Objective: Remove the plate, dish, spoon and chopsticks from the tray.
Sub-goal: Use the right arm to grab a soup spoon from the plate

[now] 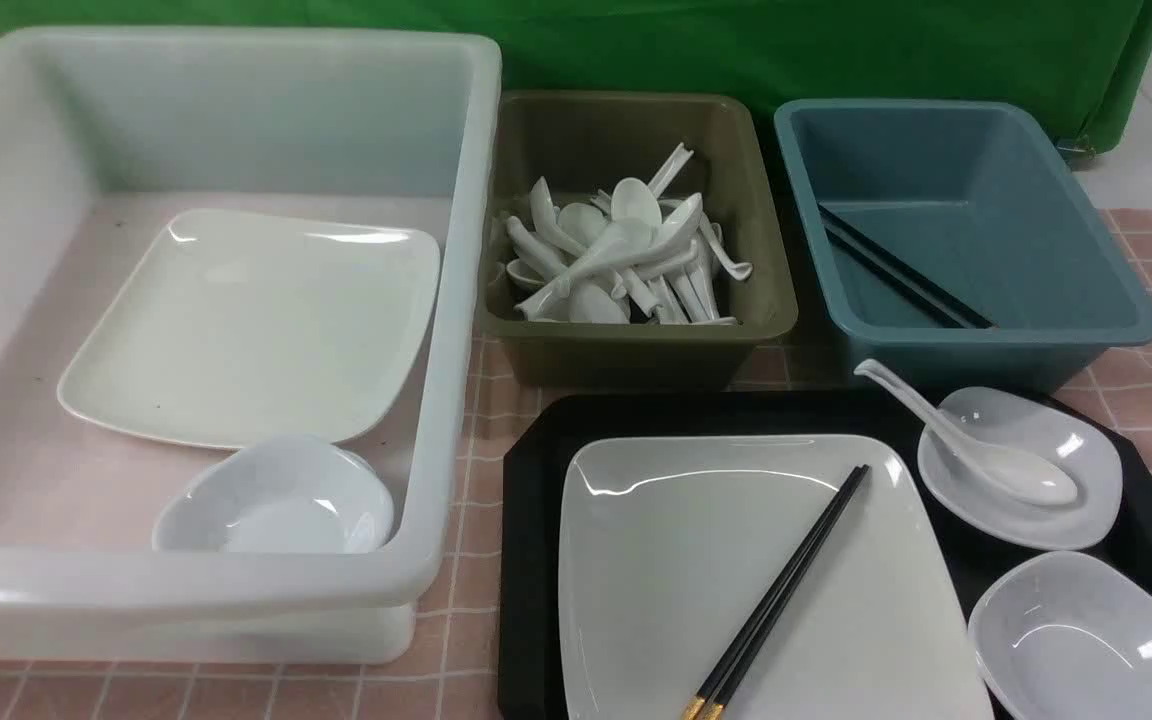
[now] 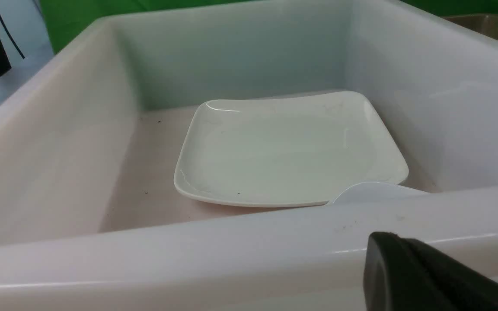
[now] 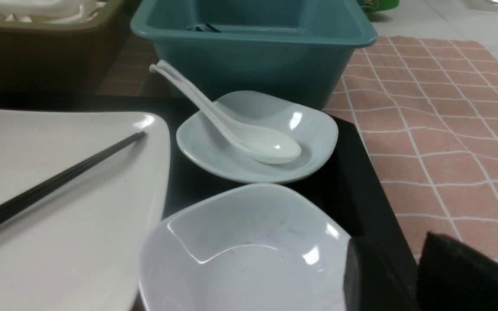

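Observation:
On the black tray [image 1: 526, 560] lies the white square plate [image 1: 676, 580], and the black chopsticks [image 1: 786, 590] rest slantwise across it. Right of the plate, a small white dish [image 1: 1076, 450] holds the spoon [image 1: 976, 455], and a second dish [image 1: 1086, 640] sits nearer and empty. My right gripper [image 3: 391, 248] is open at the near dish's [image 3: 240, 242] outer rim, over the tray's edge [image 3: 361, 172], holding nothing. My left gripper [image 2: 387, 242] is shut and empty, just outside the white tub's near wall.
The big white tub [image 1: 456, 300] on the left holds another square plate [image 1: 246, 320] and a small bowl [image 1: 276, 495]. Behind the tray, an olive bin [image 1: 636, 340] holds several spoons and a blue bin [image 1: 986, 340] holds black chopsticks [image 1: 896, 265].

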